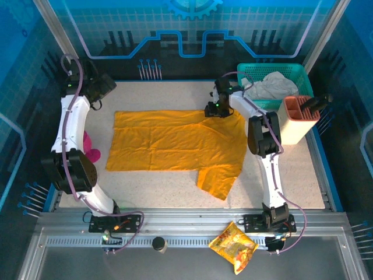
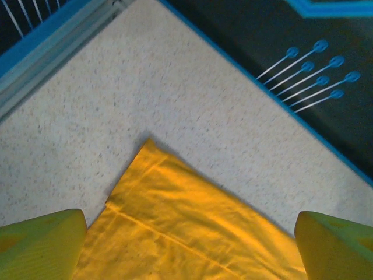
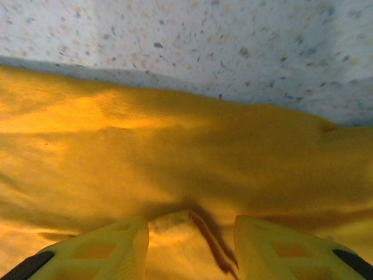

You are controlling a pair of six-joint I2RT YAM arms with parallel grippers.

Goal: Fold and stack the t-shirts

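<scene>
From the overhead camera I see the t-shirt [image 1: 169, 146] spread flat in the middle of the table [image 1: 291, 175]. It is plain orange-yellow, with one short sleeve pointing toward the near edge. The left gripper [image 1: 100, 87] sits off the shirt's far-left corner, over bare table. The right gripper [image 1: 217, 109] is down at the shirt's far edge, toward its right end. I cannot read either jaw gap from up here. Behind the right arm stands a teal basket [image 1: 294, 73] with pale cloth [image 1: 274, 86] heaped in it, and a terracotta holder [image 1: 298, 121] stands just beside it. A pink object [image 1: 90, 149] lies at the table's left edge, partly behind the left arm. A shiny snack packet [image 1: 233, 246] lies on the metal ledge in front of the arm bases.

On the left wrist camera the two fingers [image 2: 41, 242] stand at opposite bottom corners, spread wide with nothing pinched. A hemmed corner of the shirt lies flat on the speckled surface between and below them.

On the right wrist camera the fingers [image 3: 111, 248] are partly apart and low over the cloth. A small raised pucker of shirt sits between them, close to one finger with a gap to the other, so I read it as unclamped. Bare table shows beyond the shirt's edge.
</scene>
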